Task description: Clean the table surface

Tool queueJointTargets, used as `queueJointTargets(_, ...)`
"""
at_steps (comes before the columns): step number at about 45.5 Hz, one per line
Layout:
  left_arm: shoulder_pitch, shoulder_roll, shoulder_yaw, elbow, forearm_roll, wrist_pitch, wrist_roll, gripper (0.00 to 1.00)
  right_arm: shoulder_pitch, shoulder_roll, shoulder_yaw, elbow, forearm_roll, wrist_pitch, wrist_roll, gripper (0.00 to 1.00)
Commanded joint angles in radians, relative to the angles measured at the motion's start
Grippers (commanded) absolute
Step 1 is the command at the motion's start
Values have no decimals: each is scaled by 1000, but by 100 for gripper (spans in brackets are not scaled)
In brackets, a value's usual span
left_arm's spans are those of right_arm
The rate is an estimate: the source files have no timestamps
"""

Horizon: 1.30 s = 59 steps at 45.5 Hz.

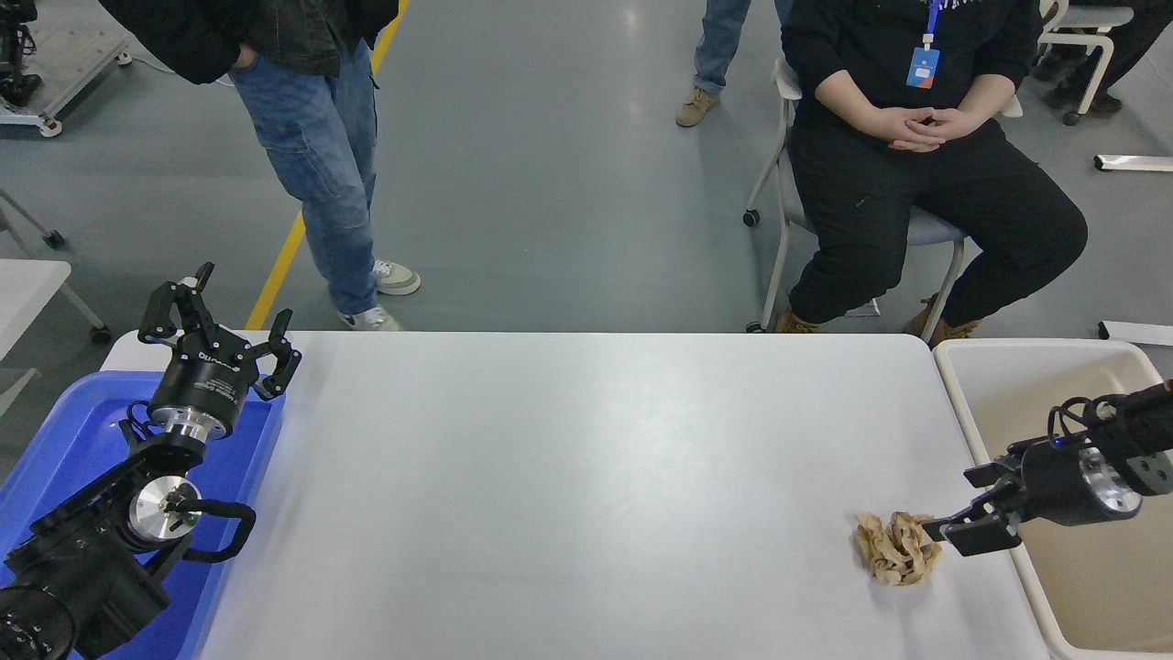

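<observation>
One view, from the head camera, covers the whole scene. The white counter (550, 477) spans most of the picture, bare except for a crumpled wad of brown paper (898, 548) lying near its right edge, toward the near side. The right end effector (973, 510) reaches in from the right over a beige bin (1100, 587) that stands against the counter's right edge; its fingers are spread, released, with their tips just beside the paper's right side, gripping nothing. The left end effector (220, 332) sits parked at the lower left above a blue tray (64, 440), fingers splayed and empty. One person (916, 137) sits on a chair beyond the far edge, hands clasped; another person in jeans (321, 137) stands at the far left.
</observation>
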Motion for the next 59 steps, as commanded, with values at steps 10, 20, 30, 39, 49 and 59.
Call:
queueJointTargets(10, 0, 0, 0, -1, 0, 0, 0, 100, -155, 56, 91, -117, 15, -19, -3, 98)
queueJointTargets(20, 0, 0, -1, -1, 0, 0, 0, 100, -181, 99, 112, -117, 17, -39, -3, 98)
queueJointTargets(30, 0, 0, 0, -1, 0, 0, 0, 100, -183, 112, 120, -120, 17, -42, -3, 98)
queueJointTargets(39, 0, 0, 0, 1, 0, 0, 0, 100, -209, 114, 121, -157, 17, -44, -3, 98)
queueJointTargets(49, 0, 0, 0, -1, 0, 0, 0, 100, -266, 143, 133, -217, 17, -60, -3, 98)
queueJointTargets(59, 0, 0, -1, -1, 0, 0, 0, 100, -293, 164, 153, -233, 19, -73, -3, 98)
